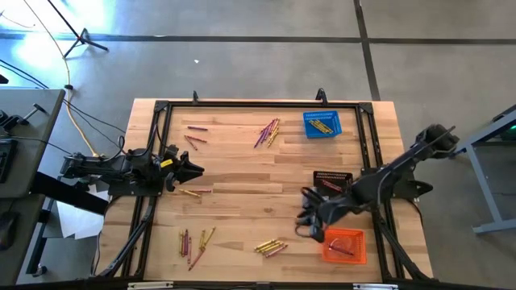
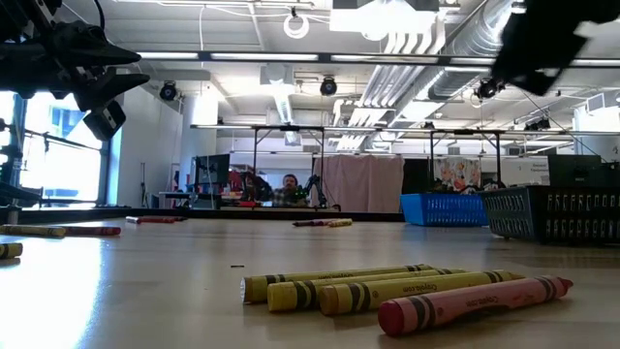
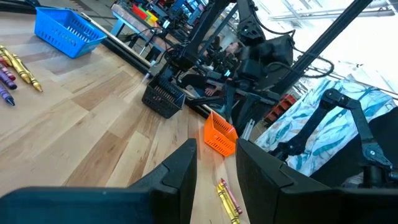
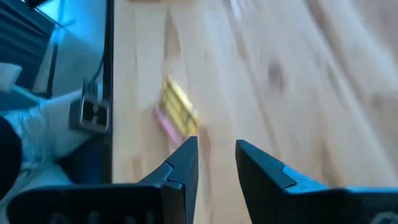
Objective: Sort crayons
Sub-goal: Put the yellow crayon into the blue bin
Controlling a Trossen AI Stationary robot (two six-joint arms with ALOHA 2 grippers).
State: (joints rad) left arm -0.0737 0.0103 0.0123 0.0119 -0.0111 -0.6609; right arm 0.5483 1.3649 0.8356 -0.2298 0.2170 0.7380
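Observation:
Crayons lie in loose groups on the wooden table: yellow and red ones near the front (image 1: 271, 246) (image 2: 407, 291), a mixed group at front left (image 1: 196, 242), a few at mid left (image 1: 193, 192), red ones at far left (image 1: 195, 135), purple and yellow ones at the far middle (image 1: 268, 131). My left gripper (image 1: 200, 170) (image 3: 216, 168) is open and empty above the table's left side. My right gripper (image 1: 305, 224) (image 4: 216, 162) is open and empty beside the orange basket (image 1: 345, 246), above the table, with the front crayons (image 4: 177, 112) ahead of it.
The blue basket (image 1: 322, 123) at far right holds yellow crayons. The black basket (image 1: 333, 180) stands mid right. The orange basket holds a red crayon (image 1: 343, 248). A black frame (image 1: 161, 109) runs around the table. Bare wood lies in the table's middle (image 1: 250, 185).

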